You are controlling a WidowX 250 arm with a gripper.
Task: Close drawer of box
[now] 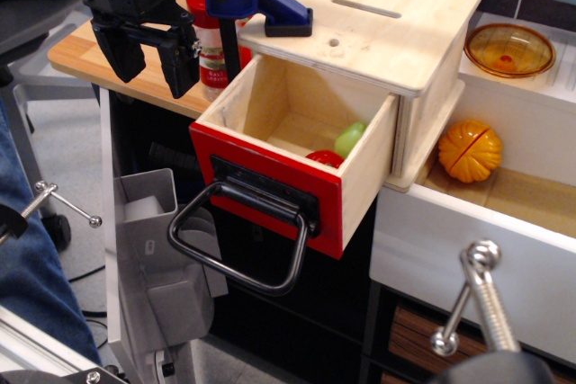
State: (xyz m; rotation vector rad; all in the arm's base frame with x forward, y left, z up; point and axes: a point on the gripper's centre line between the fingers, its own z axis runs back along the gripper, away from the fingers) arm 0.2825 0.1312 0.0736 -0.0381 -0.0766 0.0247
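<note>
The light plywood box (378, 33) stands on the counter, with a narrow slot and a small round hole in its top. Its drawer (297, 155) is pulled far out toward me. The drawer has a glossy red front panel (261, 188) and a big black loop handle (236, 245) hanging down. Inside lie a green piece (349, 138) and a red piece (324, 158). My black gripper (153, 56) hangs open and empty at the upper left, left of the drawer and above the counter edge, apart from the drawer.
A blue clamp (255, 2) grips the box's left top edge. A red-capped jar (213, 47) stands behind it. At the right, an open white drawer (468, 254) with a chrome handle (472, 299) holds an orange ball (470, 150). An amber bowl (508, 49) sits at the back.
</note>
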